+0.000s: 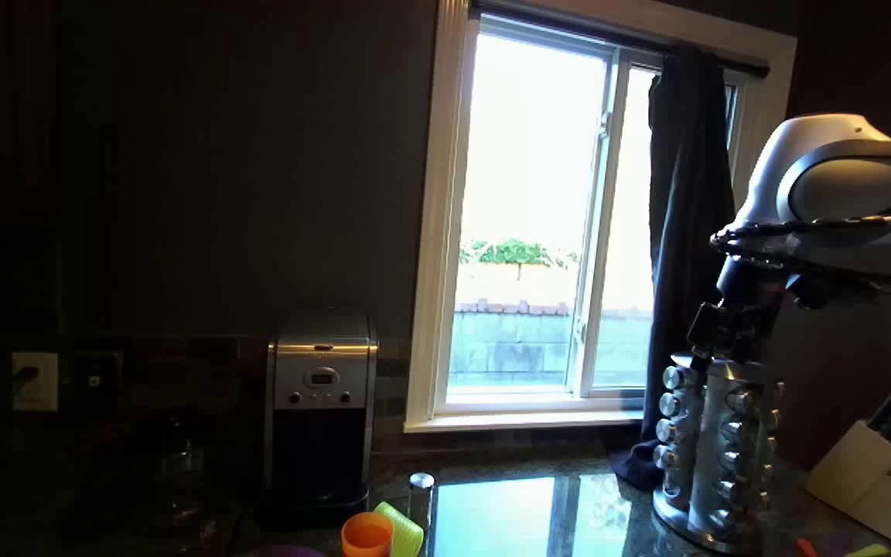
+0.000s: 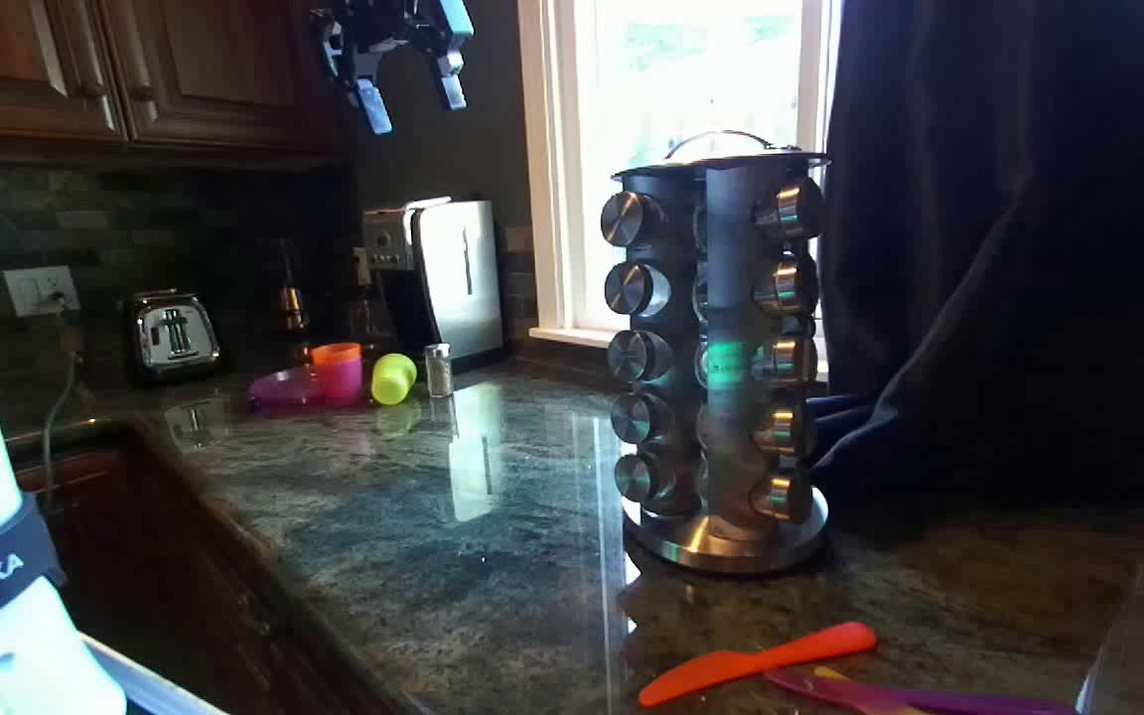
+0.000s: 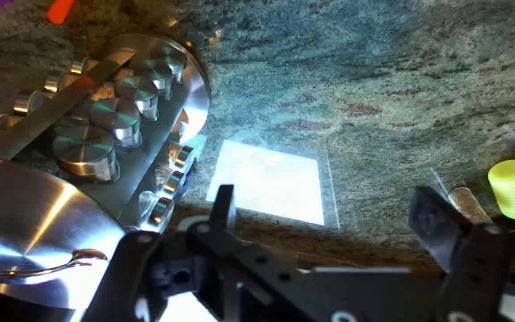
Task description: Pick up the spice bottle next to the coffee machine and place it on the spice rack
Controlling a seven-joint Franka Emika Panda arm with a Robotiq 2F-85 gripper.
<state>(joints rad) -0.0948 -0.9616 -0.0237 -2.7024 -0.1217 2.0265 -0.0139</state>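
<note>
The spice bottle (image 2: 440, 373), a small clear jar with a silvery lid, stands upright on the counter beside the steel coffee machine (image 2: 463, 283). An exterior view shows the spice bottle (image 1: 421, 507) just right of the coffee machine (image 1: 323, 375). Tiers of jars fill the spice rack (image 2: 731, 288), a round silvery tower near the window. My gripper (image 2: 413, 102) hangs high above the counter, open and holding nothing. In the wrist view, the gripper (image 3: 324, 201) has the spice rack (image 3: 119, 125) below on the left; its right finger partly covers the spice bottle (image 3: 467, 201).
Close to the bottle lie a green cup (image 2: 393, 379) and a pink cup (image 2: 339, 382) with an orange one in it. A toaster (image 2: 175, 333) stands farther left. Near the rack are a dark curtain (image 2: 1009, 248), a knife block (image 1: 871, 483) and an orange plastic knife (image 2: 761, 660).
</note>
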